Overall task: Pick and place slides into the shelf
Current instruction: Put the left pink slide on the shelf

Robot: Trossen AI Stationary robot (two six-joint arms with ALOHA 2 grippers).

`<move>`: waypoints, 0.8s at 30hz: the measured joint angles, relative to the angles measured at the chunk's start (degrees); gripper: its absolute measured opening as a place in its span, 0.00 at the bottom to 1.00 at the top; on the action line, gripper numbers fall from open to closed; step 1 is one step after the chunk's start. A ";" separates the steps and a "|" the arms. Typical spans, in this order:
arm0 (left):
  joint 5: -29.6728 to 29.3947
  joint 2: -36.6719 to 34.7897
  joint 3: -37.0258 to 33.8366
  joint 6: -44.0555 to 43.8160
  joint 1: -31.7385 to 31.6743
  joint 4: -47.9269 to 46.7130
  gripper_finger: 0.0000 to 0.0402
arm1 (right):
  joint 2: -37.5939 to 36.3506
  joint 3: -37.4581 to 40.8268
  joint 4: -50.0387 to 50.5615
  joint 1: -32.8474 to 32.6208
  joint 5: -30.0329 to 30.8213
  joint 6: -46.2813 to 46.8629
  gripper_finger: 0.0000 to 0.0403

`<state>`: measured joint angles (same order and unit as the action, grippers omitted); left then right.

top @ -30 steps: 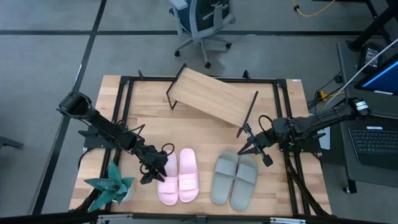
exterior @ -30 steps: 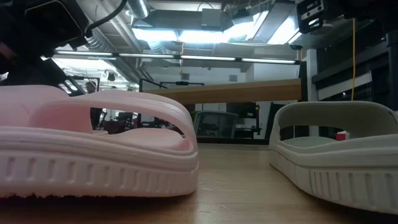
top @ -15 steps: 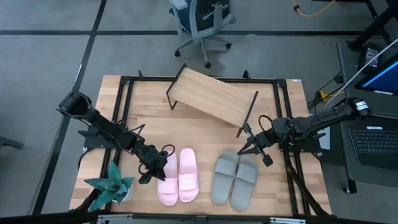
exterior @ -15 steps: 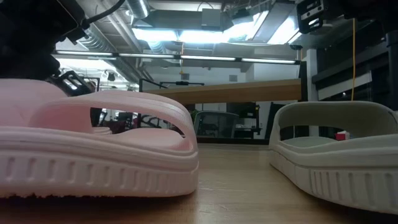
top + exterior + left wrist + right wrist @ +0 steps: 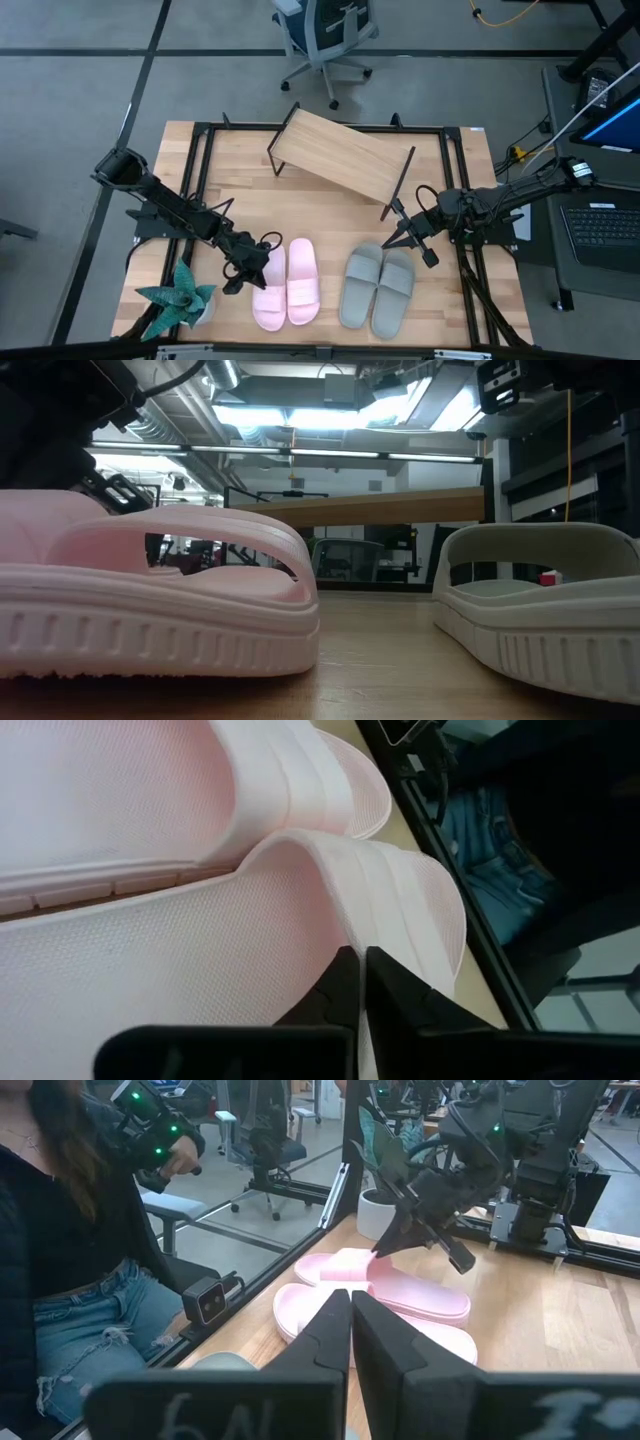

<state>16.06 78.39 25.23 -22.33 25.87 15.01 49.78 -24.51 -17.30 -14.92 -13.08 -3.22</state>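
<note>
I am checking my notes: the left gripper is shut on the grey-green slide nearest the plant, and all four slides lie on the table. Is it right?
Not quite. The left gripper is shut on a pink slide, not a grey-green one, as the high view shows. The grey-green pair lies apart, near the right gripper. All four slides do lie on the table.

Low view: pink slide (image 5: pixel 150 595) runs off the frame edge, heel end lost; grey-green slide (image 5: pixel 545 605) cut the same way at the other edge. Only the shelf (image 5: pixel 355 508) board's edge shows; its frame is hard to make out.

My left wrist view: the 2 fingers (image 5: pixel 395 995) of my left gripper (image 5: pixel 358 982) press together, and whether they pinch the pink strap I cannot tell.

High view: plant (image 5: pixel 178 298) wholly in view at the bottom.

Right wrist view: grey-green pair hidden behind my right gripper (image 5: pixel 350 1325).
</note>
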 joint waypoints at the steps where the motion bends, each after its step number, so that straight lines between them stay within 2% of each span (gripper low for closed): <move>1: 0.20 0.00 0.00 -0.02 -0.22 -0.11 0.00 | 0.00 0.00 0.00 0.00 0.00 -0.02 0.04; 11: 2.01 -1.18 0.00 -0.11 -2.79 -3.34 0.00 | 0.00 0.00 0.20 0.00 0.00 -0.02 0.04; 24: -3.91 -12.03 -0.11 1.20 -7.28 -15.62 0.00 | 0.00 0.00 1.95 0.00 0.02 -0.39 0.04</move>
<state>12.15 66.37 25.12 -21.13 18.59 -0.60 49.78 -24.51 -15.35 -14.92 -13.06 -3.61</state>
